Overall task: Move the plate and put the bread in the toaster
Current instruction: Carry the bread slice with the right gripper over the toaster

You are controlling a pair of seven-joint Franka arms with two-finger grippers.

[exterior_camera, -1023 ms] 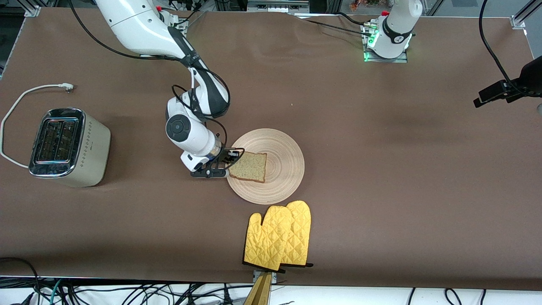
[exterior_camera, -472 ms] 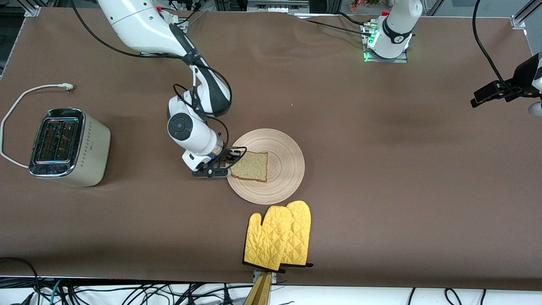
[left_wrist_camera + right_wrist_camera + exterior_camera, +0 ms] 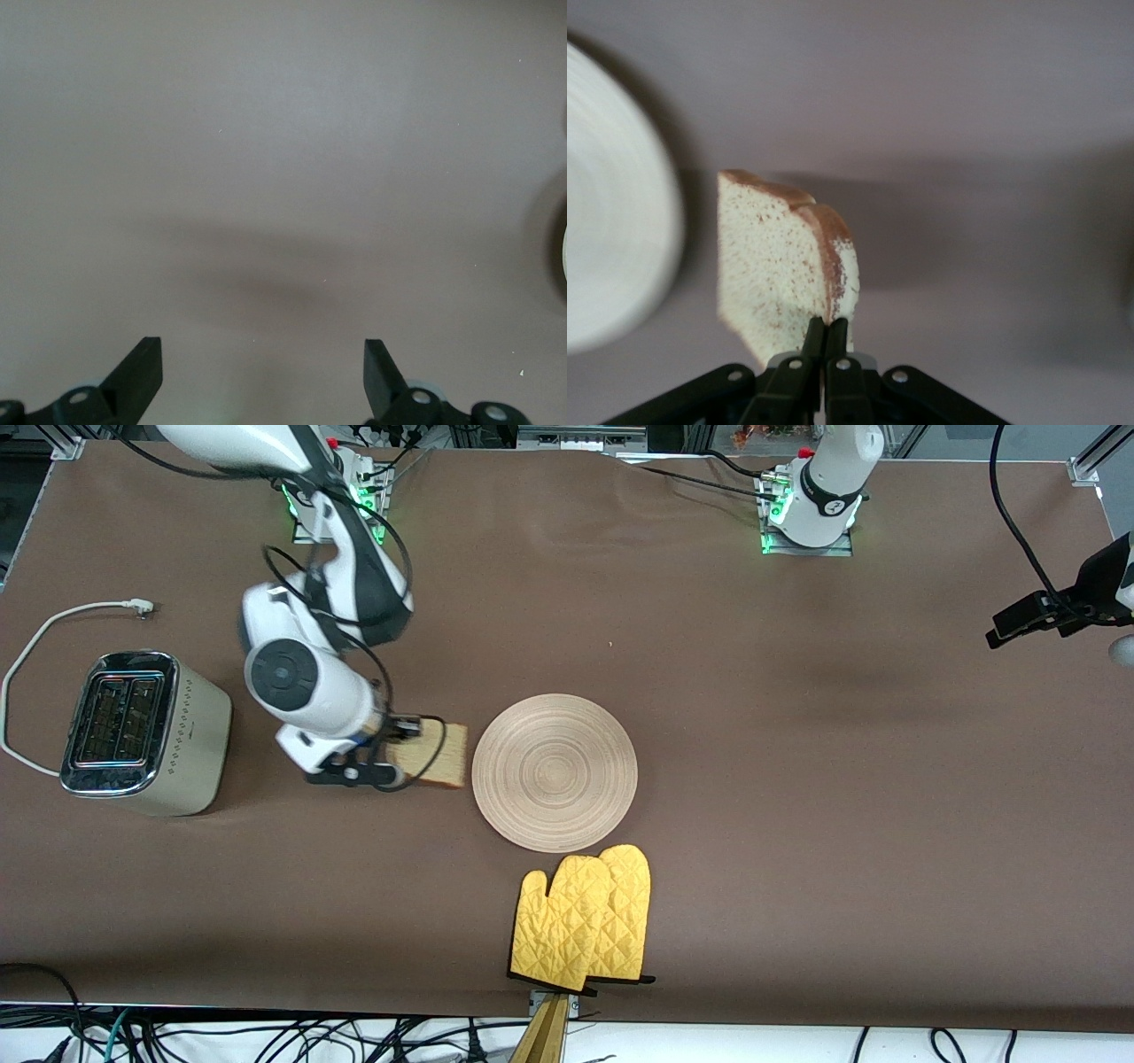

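My right gripper [image 3: 403,757] pinches the bread [image 3: 434,755] by one edge, over bare table between the plate [image 3: 555,772] and the toaster [image 3: 142,732]; its slots lie toward my right arm's end. My left gripper [image 3: 263,372] waits, jaws spread.

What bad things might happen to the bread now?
The right hand pinches the bread only at one edge, up in the air, so it might slip or tear. The toaster slots are narrow, so the slice may catch on the chrome top instead of dropping in.
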